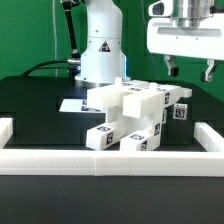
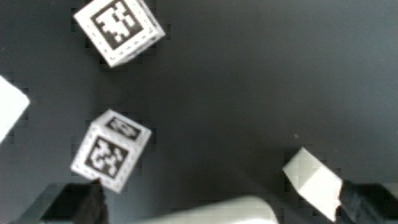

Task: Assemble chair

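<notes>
The chair (image 1: 135, 115) is a stepped cluster of white blocky parts with black-and-white tags, standing mid-table in the exterior view. My gripper (image 1: 190, 70) hangs high above the table toward the exterior view's right, above and apart from the chair, open with nothing between its fingers. In the wrist view the dark fingertips (image 2: 71, 205) frame the gripper (image 2: 214, 212), with only black table and a pale blur between them. A tagged white block (image 2: 111, 150) and another tagged white face (image 2: 116, 25) lie far below. A plain white piece (image 2: 311, 175) shows close to the other finger.
A long low white rail (image 1: 110, 160) runs along the front, with side rails running back at both ends (image 1: 5, 128). The marker board (image 1: 72, 104) lies flat behind the chair on the left. The arm's white base (image 1: 100, 50) stands at the back with black cables.
</notes>
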Robot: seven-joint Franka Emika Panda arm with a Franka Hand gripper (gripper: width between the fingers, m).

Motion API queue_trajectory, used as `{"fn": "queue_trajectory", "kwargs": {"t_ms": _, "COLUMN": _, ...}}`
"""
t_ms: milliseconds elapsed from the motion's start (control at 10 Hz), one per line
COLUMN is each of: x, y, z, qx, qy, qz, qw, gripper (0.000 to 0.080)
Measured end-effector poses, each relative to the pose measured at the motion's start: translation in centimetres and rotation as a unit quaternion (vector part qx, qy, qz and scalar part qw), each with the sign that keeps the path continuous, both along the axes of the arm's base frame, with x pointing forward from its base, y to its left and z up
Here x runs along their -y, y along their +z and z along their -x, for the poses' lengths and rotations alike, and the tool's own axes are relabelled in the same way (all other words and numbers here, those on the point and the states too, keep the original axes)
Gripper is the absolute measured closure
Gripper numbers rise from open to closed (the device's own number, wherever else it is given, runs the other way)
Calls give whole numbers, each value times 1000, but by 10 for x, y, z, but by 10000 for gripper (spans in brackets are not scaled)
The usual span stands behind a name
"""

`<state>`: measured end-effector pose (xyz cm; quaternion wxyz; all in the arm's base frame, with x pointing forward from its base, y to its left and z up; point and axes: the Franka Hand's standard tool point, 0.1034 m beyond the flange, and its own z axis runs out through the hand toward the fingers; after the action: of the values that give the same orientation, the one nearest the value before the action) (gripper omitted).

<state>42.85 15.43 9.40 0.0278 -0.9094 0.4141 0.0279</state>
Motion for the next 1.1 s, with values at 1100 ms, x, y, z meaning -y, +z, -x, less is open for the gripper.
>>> {"fn": "queue_trajectory", "kwargs": {"t_ms": 1100, "x": 1, "y": -53, "z": 30, "qx": -20, "qy": 25, "qz": 31, "qw": 999, "gripper": 151}}
